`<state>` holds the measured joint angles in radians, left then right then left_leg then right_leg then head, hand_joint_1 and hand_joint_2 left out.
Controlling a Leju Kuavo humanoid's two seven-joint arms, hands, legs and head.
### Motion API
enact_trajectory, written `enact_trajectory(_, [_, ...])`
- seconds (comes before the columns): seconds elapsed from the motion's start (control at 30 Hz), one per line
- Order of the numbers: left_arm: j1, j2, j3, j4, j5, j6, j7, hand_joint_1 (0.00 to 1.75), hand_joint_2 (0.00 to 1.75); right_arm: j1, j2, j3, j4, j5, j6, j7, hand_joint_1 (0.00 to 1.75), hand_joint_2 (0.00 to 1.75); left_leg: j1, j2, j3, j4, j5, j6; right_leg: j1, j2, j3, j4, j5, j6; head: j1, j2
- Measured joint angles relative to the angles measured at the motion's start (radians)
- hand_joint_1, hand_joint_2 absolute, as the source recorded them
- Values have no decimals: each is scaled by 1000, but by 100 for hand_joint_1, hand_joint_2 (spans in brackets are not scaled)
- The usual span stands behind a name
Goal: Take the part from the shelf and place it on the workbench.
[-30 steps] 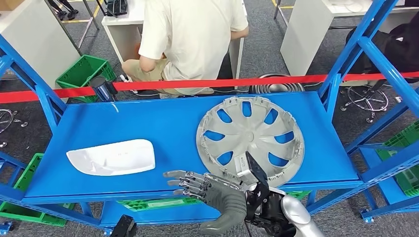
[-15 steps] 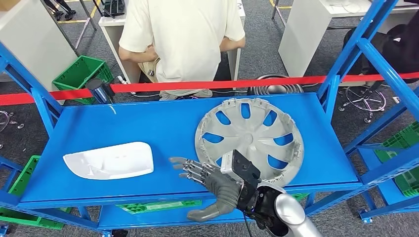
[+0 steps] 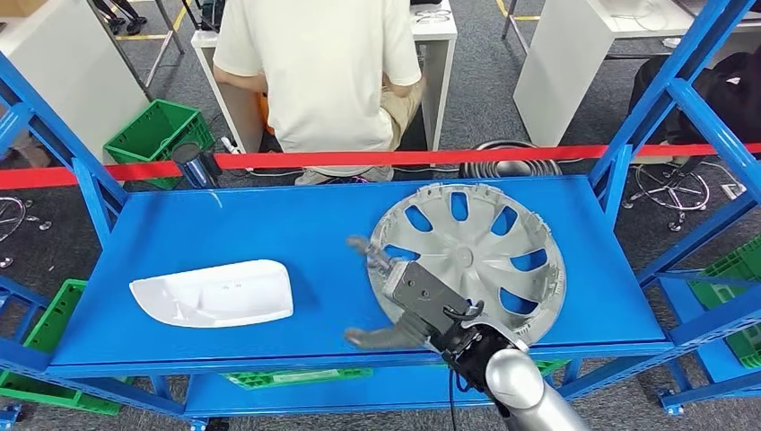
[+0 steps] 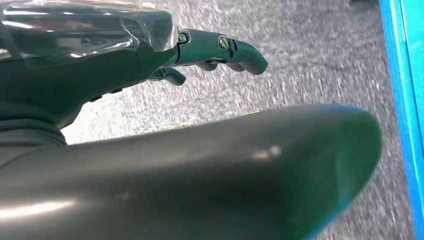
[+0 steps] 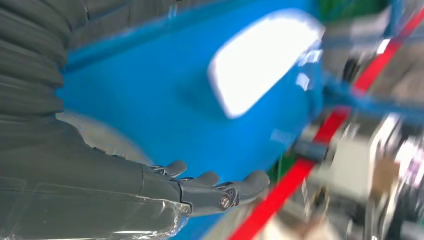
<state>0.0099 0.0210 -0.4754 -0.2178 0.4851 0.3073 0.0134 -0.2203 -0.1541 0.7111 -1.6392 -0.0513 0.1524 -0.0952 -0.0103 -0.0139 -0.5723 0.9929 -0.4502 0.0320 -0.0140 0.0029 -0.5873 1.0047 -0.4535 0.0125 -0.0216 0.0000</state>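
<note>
Reaching over the front edge of the blue shelf, the right robot hand sits at the near-left rim of the silver hubcap, its fingers stretched apart and its thumb pointing left along the shelf's front edge; it holds nothing, and whether it touches the rim cannot be told. The hubcap lies flat on the right half of the shelf, inner side up, blue showing through its slots. A white curved part lies flat on the left half, well apart from the hubcap. In the right wrist view the same robot hand shows spread fingers above the blue surface, with the white part blurred beyond. The left robot hand hangs over grey carpet floor beside a blue shelf edge, its fingers loosely curved and holding nothing. Behind the shelf runs a red tape, and beyond it a person in a pale shirt sits at a white desk, back turned.
</note>
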Motion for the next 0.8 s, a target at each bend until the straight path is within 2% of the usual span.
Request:
enact_trajectory(0.07, [-4, -5, -1, 0, -9, 20, 0, 0, 0, -1, -3, -5, 3, 54, -51, 1, 0, 175, 4, 1, -7, 11, -9, -8, -7, 0, 2, -3, 3, -10, 0, 0])
enact_trajectory(0.1, [-8, -7, -2, 0, -12, 25, 1, 0, 0, -1, -5, -8, 3, 74, -70, 1, 0, 175, 6, 2, -18, 35, -26, -14, -11, 0, 4, -4, 4, -14, -1, 0])
enact_trajectory(0.13, [-12, -9, -4, 0, -15, 28, 4, 0, 0, -1, -7, -10, 4, 93, -84, 1, 0, 175, 10, 3, -37, 78, -51, -22, -14, 0, 5, -5, 4, -17, -3, 0])
enact_trajectory(0.2, [-21, -12, -5, 0, -16, 27, 13, 0, 0, 0, -10, -10, 7, 130, -101, 1, 0, 175, 18, 6, -98, 210, -112, -36, -13, 0, 6, -5, 3, -19, -5, 0])
enact_trajectory(0.23, [-25, -12, -6, -1, -15, 24, 17, 0, 0, 1, -12, -9, 9, 146, -106, 1, 0, 175, 22, 7, -126, 266, -129, -40, -13, 0, 6, -5, 3, -19, -4, 0])
enact_trajectory(0.27, [-28, -13, -6, -1, -13, 18, 20, 0, 0, 3, -14, -8, 11, 160, -110, 1, 0, 175, 25, 8, -138, 288, -127, -43, -13, 0, 7, -5, 3, -19, -5, 0])
enact_trajectory(0.3, [-31, -13, -6, -2, -10, 13, 21, 0, 0, 4, -15, -7, 14, 168, -113, 1, 0, 175, 28, 9, -132, 269, -106, -44, -13, 1, 8, -5, 3, -19, -5, 0])
enact_trajectory(0.37, [-39, -14, -6, -4, -5, 5, 22, 0, 0, 4, -16, -7, 16, 176, -118, 1, 0, 175, 30, 10, -70, 136, -36, -40, -14, 3, 12, -5, 2, -17, -5, 0])
enact_trajectory(0.43, [-47, -15, -6, -5, -2, 0, 22, 0, 0, 3, -17, -7, 17, 177, -120, 1, 0, 175, 26, 10, -17, 26, -1, -31, -10, 4, 11, -5, 2, -11, -4, 0])
enact_trajectory(0.47, [-49, -15, -6, -5, 1, -8, 23, 0, 0, 4, -17, -7, 17, 177, -121, 1, 0, 175, 22, 10, -8, 7, 0, -26, -9, 4, 10, -5, 3, -7, -4, 0])
enact_trajectory(0.53, [-51, -16, -6, -6, 12, -35, 26, 0, 0, 4, -18, -6, 18, 177, -122, 2, 0, 175, 17, 9, -7, 2, 4, -15, -9, 4, 8, -8, 7, 5, -4, 0])
enact_trajectory(0.6, [-52, -19, -6, -7, 27, -69, 34, 0, 0, 2, -22, -6, 19, 175, -122, 3, 0, 175, 18, 11, -2, -11, 18, 2, -10, 2, -4, 11, -8, 9, -3, 0])
enact_trajectory(0.63, [-53, -21, -6, -7, 33, -85, 38, 0, 0, 0, -24, -6, 20, 174, -122, 4, 0, 175, 19, 12, -1, -18, 25, 11, -10, 2, -21, 47, -30, 6, -2, 0])
enact_trajectory(0.7, [-54, -22, -6, -9, 42, -114, 45, 0, 0, -5, -27, -3, 24, 173, -119, 7, 0, 175, 16, 13, -9, -21, 33, 20, -10, 1, -77, 179, -94, -5, 0, 0])
enact_trajectory(0.73, [-54, -22, -6, -9, 47, -126, 46, 0, 0, -7, -28, -1, 27, 173, -117, 9, 0, 175, 13, 13, -14, -21, 35, 22, -10, 1, -103, 245, -118, -6, 0, 0])
enact_trajectory(0.77, [-54, -22, -6, -9, 51, -135, 45, 0, 0, -9, -29, 1, 31, 173, -115, 10, 0, 175, 11, 12, -18, -21, 37, 23, -10, 1, -116, 282, -129, -3, 0, 0])
enact_trajectory(0.8, [-54, -22, -6, -9, 56, -141, 44, 0, 0, -12, -30, 4, 34, 173, -113, 12, 0, 175, 9, 11, -22, -20, 39, 22, -10, 1, -108, 278, -125, 3, 0, 0])
